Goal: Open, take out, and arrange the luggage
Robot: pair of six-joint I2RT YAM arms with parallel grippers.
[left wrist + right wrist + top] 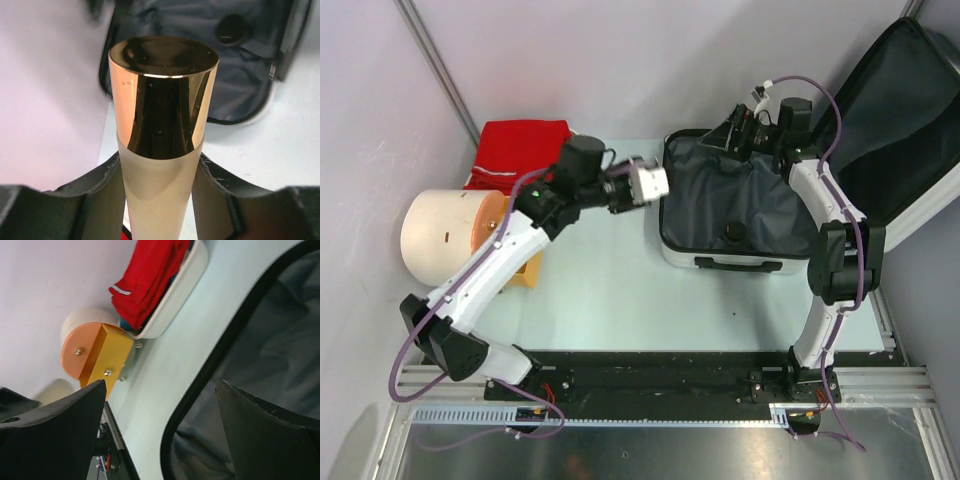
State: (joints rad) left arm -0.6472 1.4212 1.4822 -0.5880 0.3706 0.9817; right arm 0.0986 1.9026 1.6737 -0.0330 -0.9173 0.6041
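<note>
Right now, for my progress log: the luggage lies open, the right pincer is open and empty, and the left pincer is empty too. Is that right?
Not quite. The left pincer is not empty: it is shut on a frosted bottle with a gold cap, as the left wrist view shows. The luggage does lie open, and the right pincer is open and empty.

Bottle (162,115): lower end cut by bottom edge of left wrist view; fingers (95,200) of left hand (160,195) cropped there too. Luggage (730,205): lid (910,110) runs off top-right corner of top view, far rim partly under right hand (732,130); blurred and cut by top edge in left wrist view. Tub (185,285) and red cloth (150,275), counter's far-left corner: cut by top edge of right wrist view. Cylinder (440,235): partly behind left arm from above.
</note>
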